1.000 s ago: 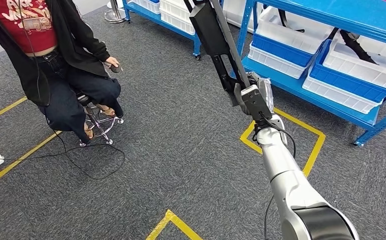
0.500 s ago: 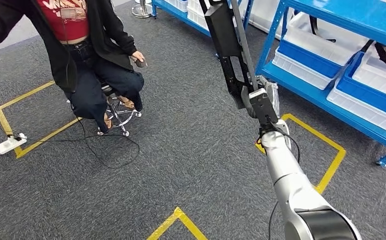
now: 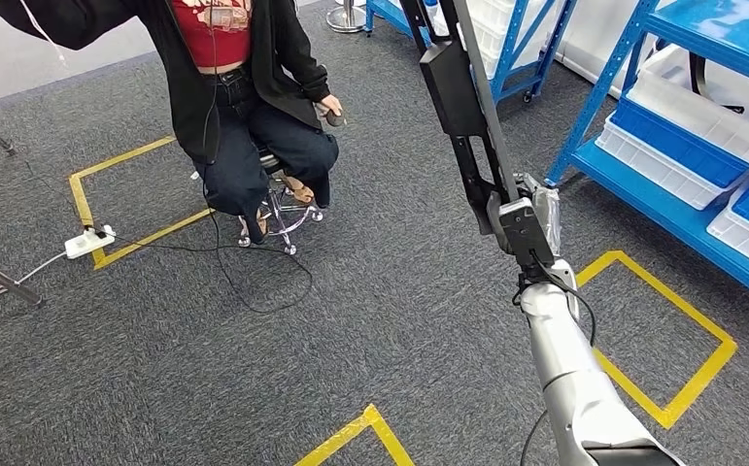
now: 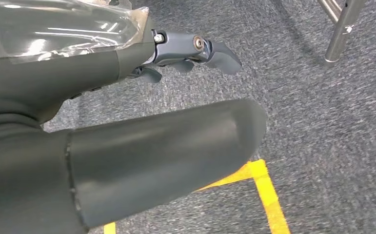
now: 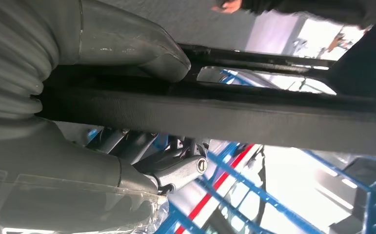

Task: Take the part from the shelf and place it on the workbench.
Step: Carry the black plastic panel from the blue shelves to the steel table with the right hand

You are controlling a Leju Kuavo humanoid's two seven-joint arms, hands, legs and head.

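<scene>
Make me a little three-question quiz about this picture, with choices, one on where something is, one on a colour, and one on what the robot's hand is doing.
1. Where is the seated person?
A. on a stool to the robot's front left
B. on the blue shelf
C. behind the robot's right arm

2. What colour is the tape marking squares on the floor?
A. red
B. yellow
C. white

3. What is the right hand doing?
A. hanging with nothing in it
B. resting on the floor
C. gripping a long black part

Answers:
1 A, the person sits on the stool on the carpet at the upper left of the head view.
2 B, the floor lines are yellow.
3 C, the right wrist view shows the thumb pressed on the black bar.
</scene>
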